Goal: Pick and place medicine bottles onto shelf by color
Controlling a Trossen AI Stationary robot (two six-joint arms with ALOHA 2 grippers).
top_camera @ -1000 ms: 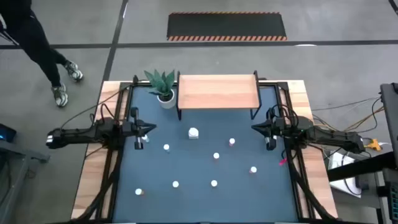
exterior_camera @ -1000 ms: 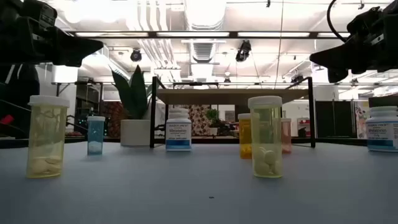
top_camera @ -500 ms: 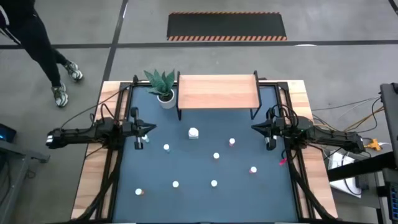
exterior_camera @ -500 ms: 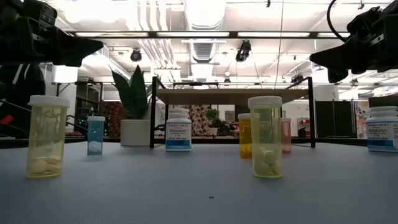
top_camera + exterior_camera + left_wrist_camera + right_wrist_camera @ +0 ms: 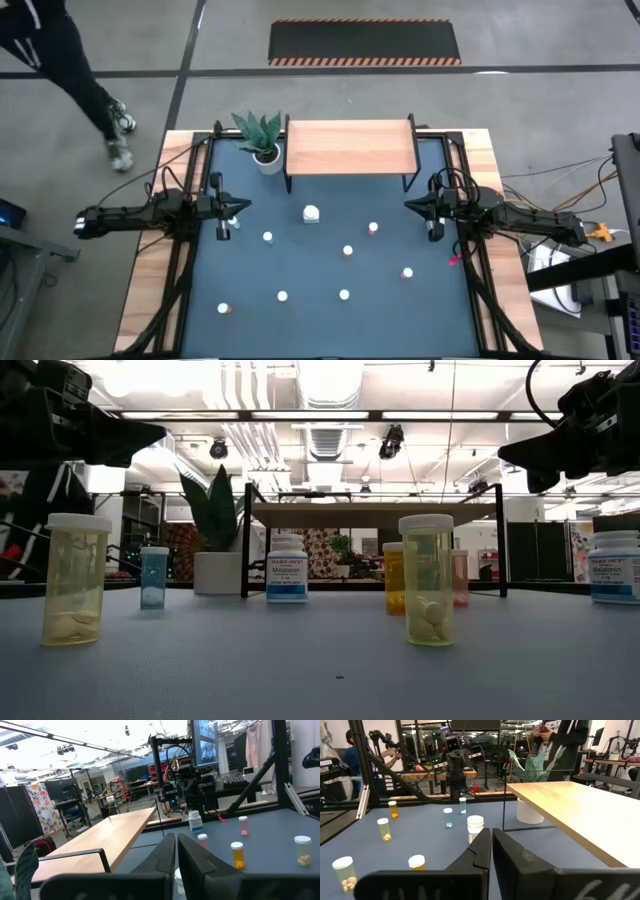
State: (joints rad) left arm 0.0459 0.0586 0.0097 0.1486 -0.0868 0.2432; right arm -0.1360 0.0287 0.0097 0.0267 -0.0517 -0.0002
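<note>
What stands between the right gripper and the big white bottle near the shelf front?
Nothing visible. The right gripper, shut, hangs at the table's right side; the large white bottle stands on open blue tabletop toward the middle. The nearest small bottle sits just off that line, nearer the table's front.

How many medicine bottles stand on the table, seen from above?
8 clear: larger white bottle before the shelf, four mid-table, three in the near row. More may hide beside the arms.

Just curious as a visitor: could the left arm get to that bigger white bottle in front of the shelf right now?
Probably yes: the left gripper, shut, hangs near the white bottle with only bare tabletop between.
</note>
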